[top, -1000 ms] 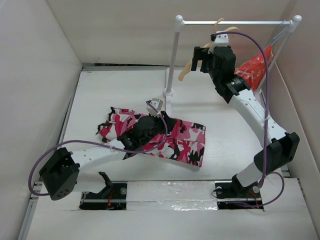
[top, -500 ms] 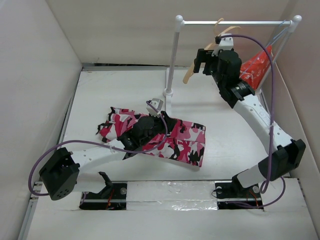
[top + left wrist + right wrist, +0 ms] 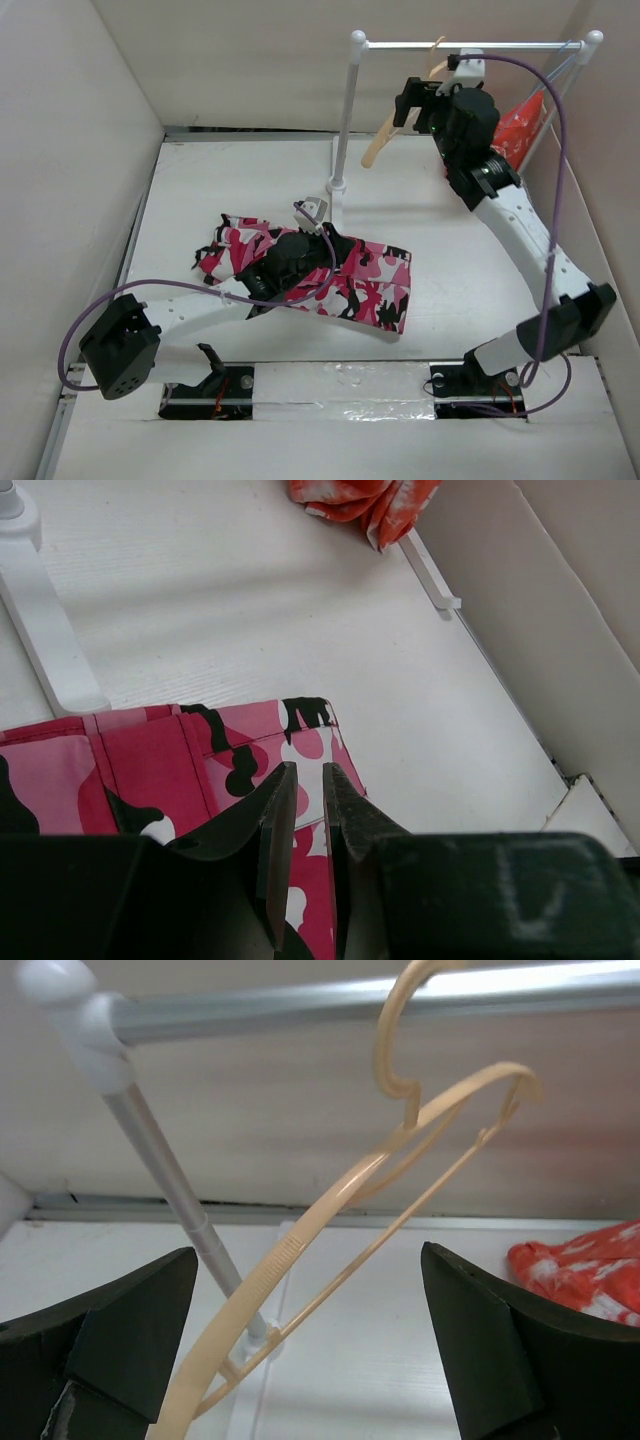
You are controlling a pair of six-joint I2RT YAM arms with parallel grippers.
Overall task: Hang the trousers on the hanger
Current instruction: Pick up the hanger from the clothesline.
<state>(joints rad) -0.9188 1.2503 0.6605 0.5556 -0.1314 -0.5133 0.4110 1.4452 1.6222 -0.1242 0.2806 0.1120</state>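
Top external: the right pincer (image 3: 407,106) has gone up, closer to the hanger (image 3: 377,147) on the rail (image 3: 500,45); the trousers (image 3: 375,280) lie on the bench (image 3: 200,180) as before; left wrist: the left pincer (image 3: 307,775) is nearly shut over the trousers; whether it pinches them, I cannot tell; right wrist: pincer wide open, hanger showing between its fingers, not touching.

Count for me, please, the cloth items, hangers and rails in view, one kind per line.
Cloth items: 2 (trousers, red-orange cloth)
Hangers: 2
Rail: 1
Total: 5
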